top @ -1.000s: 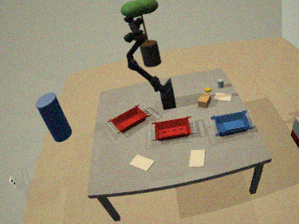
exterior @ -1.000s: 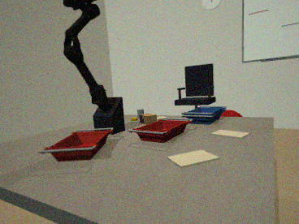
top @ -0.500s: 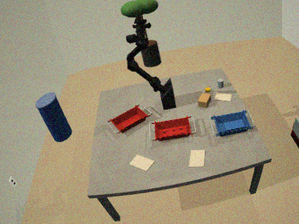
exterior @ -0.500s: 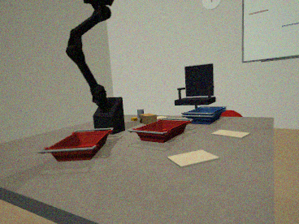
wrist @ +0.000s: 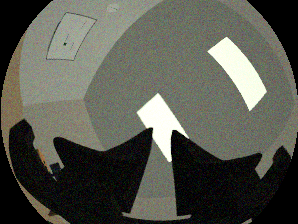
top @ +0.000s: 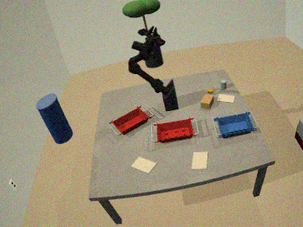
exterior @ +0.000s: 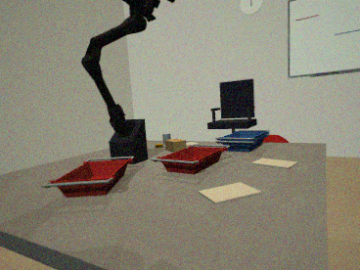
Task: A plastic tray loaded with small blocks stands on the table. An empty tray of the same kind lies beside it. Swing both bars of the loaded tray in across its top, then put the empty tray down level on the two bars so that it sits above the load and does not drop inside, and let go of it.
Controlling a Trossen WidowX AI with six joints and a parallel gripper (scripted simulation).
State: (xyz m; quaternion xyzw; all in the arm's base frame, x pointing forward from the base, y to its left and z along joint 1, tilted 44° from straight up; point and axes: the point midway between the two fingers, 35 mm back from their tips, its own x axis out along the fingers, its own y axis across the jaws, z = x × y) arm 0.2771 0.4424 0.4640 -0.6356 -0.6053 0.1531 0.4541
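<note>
Looks like nothing in the tool, fingers just slightly apart, so gotta swing way down to the loaded red tray, well below it.

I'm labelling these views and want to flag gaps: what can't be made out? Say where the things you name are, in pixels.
- Exterior: claw, cut off by the top edge.
- Top: load blocks in the middle red tray (top: 174, 137) (exterior: 192, 166), too blurred to count.
- Exterior: that tray's inside floor, hidden by its near wall.
</note>
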